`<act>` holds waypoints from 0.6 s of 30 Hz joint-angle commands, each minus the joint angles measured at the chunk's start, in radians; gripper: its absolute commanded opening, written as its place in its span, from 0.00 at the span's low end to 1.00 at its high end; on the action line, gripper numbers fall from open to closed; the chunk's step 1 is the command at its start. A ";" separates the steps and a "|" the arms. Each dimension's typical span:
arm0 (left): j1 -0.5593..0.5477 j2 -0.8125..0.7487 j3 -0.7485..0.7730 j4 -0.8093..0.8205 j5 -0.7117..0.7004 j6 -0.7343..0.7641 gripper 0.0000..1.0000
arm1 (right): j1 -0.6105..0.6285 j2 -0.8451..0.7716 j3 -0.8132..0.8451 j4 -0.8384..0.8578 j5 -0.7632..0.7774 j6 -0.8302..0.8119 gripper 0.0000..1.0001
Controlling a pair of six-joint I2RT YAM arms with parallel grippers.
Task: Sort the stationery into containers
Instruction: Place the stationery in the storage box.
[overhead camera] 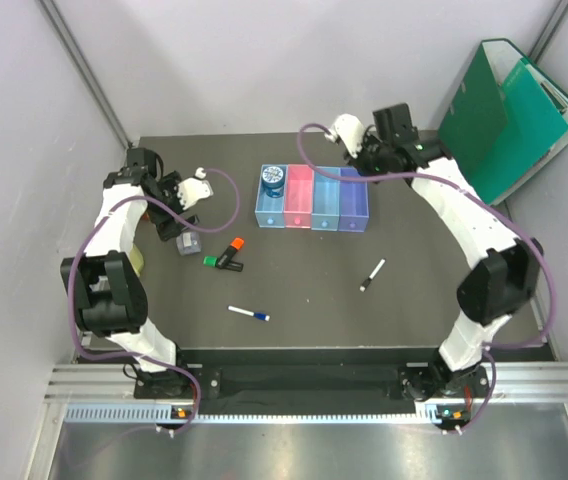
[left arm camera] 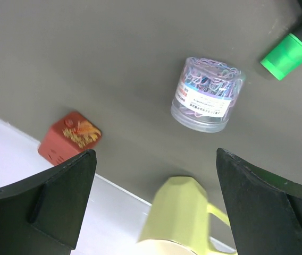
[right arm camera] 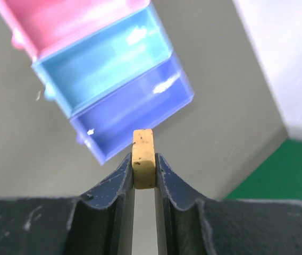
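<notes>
Nearest to my right wrist camera, the right gripper (right arm camera: 143, 158) is closed narrowly on the tan eraser (right arm camera: 143, 143), which stands upright between the fingers. The purple-blue bin (right arm camera: 129, 114) lies just beyond it. My left gripper (left arm camera: 156, 204) is wide open and holds nothing; it hangs above a clear jar of paper clips (left arm camera: 207, 95) and the pale yellow cup (left arm camera: 180, 212). On the table (overhead camera: 304, 300), the white pen (overhead camera: 249, 314) and the black-and-white marker (overhead camera: 372, 275) lie apart from the bins.
</notes>
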 commanded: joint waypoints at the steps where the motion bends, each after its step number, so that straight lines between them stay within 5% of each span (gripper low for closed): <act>1: 0.003 0.012 0.035 -0.084 0.076 0.138 0.99 | 0.042 0.125 0.209 0.006 0.021 0.048 0.05; 18: 0.028 -0.014 -0.132 -0.064 0.127 0.173 0.99 | 0.161 0.423 0.464 0.172 0.070 0.058 0.05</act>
